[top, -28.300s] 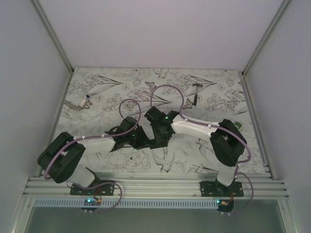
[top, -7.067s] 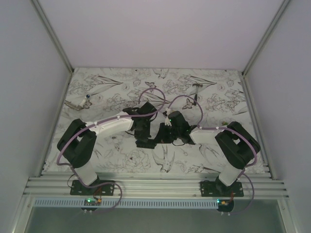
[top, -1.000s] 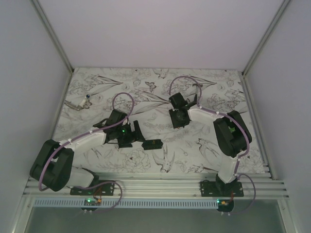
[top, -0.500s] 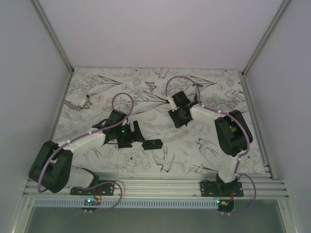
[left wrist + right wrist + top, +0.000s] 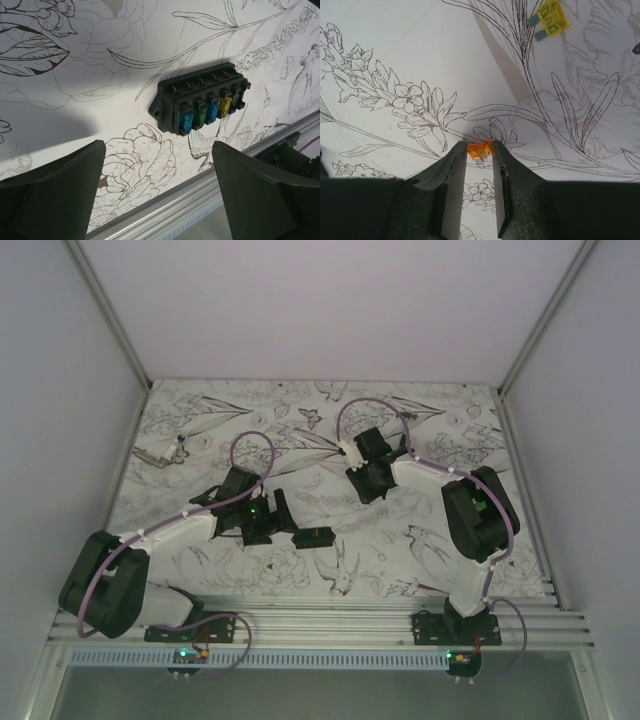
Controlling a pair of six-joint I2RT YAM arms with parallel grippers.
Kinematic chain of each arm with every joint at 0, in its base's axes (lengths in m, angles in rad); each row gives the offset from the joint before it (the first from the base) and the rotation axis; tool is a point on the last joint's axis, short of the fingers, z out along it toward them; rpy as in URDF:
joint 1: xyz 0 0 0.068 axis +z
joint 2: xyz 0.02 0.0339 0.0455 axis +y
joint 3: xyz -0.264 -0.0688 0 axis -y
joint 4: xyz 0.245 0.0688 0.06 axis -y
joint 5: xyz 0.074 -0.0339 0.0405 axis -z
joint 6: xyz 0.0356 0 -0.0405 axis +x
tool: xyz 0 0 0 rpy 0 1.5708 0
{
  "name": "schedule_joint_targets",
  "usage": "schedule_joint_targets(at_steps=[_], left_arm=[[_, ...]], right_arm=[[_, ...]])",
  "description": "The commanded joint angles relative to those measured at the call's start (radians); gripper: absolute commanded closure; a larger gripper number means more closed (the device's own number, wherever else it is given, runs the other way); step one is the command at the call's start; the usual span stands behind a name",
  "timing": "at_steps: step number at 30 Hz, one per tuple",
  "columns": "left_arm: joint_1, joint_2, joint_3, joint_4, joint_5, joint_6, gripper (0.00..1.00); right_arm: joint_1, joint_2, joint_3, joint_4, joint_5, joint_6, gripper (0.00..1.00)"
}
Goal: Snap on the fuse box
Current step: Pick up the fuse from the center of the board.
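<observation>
The fuse box (image 5: 200,102) is lying on the table (image 5: 75,110), just ahead of the left gripper (image 5: 157,150), whose jaws are gaping wide and empty. Well apart from it, the right gripper (image 5: 480,146) is straddling an orange fuse (image 5: 480,150). I cannot tell whether it is pinching it. I am reading this as the fuse pick-up, which next calls for a firm lift. The box's free slots are easy to make out.

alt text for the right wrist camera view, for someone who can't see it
Two dark fingers flank a small orange fuse lying on the floral-print table cover, tips at its two ends; whether they grip it is unclear. A yellow fuse lies on the cover at the upper right.
</observation>
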Motion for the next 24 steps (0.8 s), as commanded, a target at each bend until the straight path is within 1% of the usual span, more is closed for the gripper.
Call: schedule_joint_targets(at_steps=[1, 6, 12, 13, 18, 20, 24], left_arm=[[0.004, -0.024, -0.014, -0.030, 0.013, 0.011, 0.08], [-0.003, -0.039, -0.007, -0.031, 0.023, 0.010, 0.08], [-0.048, -0.059, 0.012, -0.029, -0.008, 0.015, 0.08], [-0.063, -0.098, 0.018, -0.025, -0.029, 0.015, 0.08], [-0.159, -0.130, 0.040, 0.020, -0.143, 0.015, 0.10], [-0.187, -0.144, 0.035, 0.069, -0.189, 0.005, 0.11], [-0.256, -0.165, 0.014, 0.193, -0.282, -0.020, 0.14]], right_arm=[[-0.006, 0.049, -0.002, -0.023, 0.008, -0.016, 0.70], [-0.006, 0.017, -0.005, -0.028, 0.018, 0.045, 0.73], [-0.005, -0.058, -0.005, -0.031, 0.025, 0.248, 0.74], [-0.004, -0.082, -0.011, -0.027, 0.022, 0.293, 0.74], [0.021, -0.183, -0.048, -0.006, 0.053, 0.508, 0.73], [0.040, -0.225, -0.067, 0.008, 0.065, 0.592, 0.73], [0.089, -0.321, -0.134, 0.116, 0.029, 0.764, 0.73]])
